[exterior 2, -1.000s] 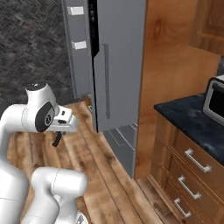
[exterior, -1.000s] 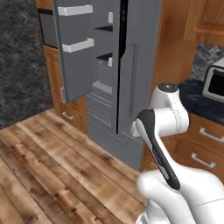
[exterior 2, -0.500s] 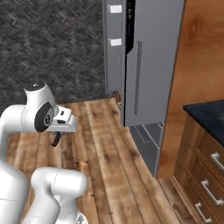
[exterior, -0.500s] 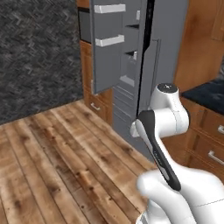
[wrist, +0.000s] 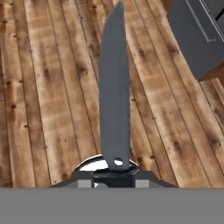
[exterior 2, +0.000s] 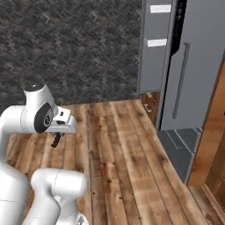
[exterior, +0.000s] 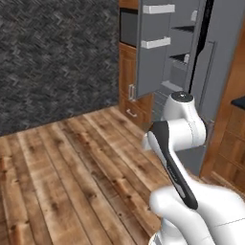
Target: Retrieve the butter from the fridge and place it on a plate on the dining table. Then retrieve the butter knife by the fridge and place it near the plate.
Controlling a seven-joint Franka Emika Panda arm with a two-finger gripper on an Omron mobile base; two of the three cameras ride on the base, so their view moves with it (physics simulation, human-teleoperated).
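The butter knife (wrist: 114,87) is a slim dark grey blade that points up the hand view, over the wooden floor. My gripper (wrist: 116,173) is shut on its handle end. In the right base view the gripper (exterior 2: 56,139) hangs at about mid-height to the arm's right, over the floorboards. The grey fridge (exterior: 217,62) stands at the right with its left door (exterior: 155,48) swung open, showing white door shelves. From the other side the fridge (exterior 2: 193,66) shows its right door shut and a long bar handle. The butter, the plate and the dining table are out of view.
A dark herringbone wall (exterior: 57,57) runs along the back. Wooden plank floor (exterior: 72,172) spreads wide to the left and front. Wooden cabinets with drawers (exterior: 131,91) stand beside the fridge, and a black counter corner (exterior: 239,101) juts in at the right.
The whole scene has slid to the right in both base views, so the base has turned away from the fridge. The arm's pose and the grip on the knife look the same.
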